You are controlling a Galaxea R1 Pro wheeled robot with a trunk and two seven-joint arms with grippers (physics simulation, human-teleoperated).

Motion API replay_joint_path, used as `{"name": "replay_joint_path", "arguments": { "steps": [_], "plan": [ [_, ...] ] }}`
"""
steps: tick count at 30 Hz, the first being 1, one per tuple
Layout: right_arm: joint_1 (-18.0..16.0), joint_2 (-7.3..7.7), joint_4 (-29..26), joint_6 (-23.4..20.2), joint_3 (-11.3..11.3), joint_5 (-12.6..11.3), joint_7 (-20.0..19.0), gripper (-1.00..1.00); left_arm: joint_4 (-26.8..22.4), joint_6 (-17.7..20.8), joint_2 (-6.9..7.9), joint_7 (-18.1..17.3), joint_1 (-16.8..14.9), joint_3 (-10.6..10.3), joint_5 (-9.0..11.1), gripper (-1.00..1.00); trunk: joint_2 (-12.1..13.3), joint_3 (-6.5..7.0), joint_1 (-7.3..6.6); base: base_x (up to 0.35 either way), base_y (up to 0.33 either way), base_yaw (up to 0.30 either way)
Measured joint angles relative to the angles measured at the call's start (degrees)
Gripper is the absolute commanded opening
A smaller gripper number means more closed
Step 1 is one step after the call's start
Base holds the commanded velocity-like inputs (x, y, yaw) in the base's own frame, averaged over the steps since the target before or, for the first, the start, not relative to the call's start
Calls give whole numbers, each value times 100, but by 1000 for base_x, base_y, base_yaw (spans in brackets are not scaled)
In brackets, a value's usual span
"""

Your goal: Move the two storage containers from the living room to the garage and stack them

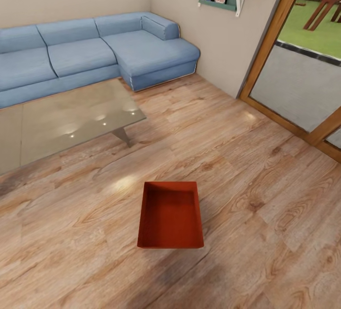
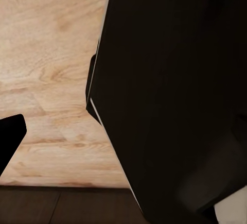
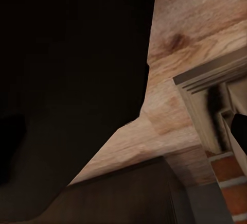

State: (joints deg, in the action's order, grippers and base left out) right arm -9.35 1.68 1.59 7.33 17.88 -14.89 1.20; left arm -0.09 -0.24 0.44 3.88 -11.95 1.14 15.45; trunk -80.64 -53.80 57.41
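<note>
Living room — storage container [image 1: 171, 215] on wood-plank flooring [image 1: 265, 195]

Red-orange container [image 1: 171, 219], blue sofa [image 1: 94, 51], light wood-grain flooring [image 1: 265, 214].

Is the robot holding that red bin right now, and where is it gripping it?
No. The bin sits alone on the wood floor, with nothing touching it.
</note>
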Motion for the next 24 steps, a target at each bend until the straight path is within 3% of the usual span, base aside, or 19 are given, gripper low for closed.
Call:
{"name": "replay_joint_path", "arguments": {
  "steps": [24],
  "plan": [
    [0, -16, 0, -1, 9, 9, 8, 100, -4, 0, -8, 1, 0, 0, -9, 100, -82, -37, 45, 0, 0, 0]
  ]
}}
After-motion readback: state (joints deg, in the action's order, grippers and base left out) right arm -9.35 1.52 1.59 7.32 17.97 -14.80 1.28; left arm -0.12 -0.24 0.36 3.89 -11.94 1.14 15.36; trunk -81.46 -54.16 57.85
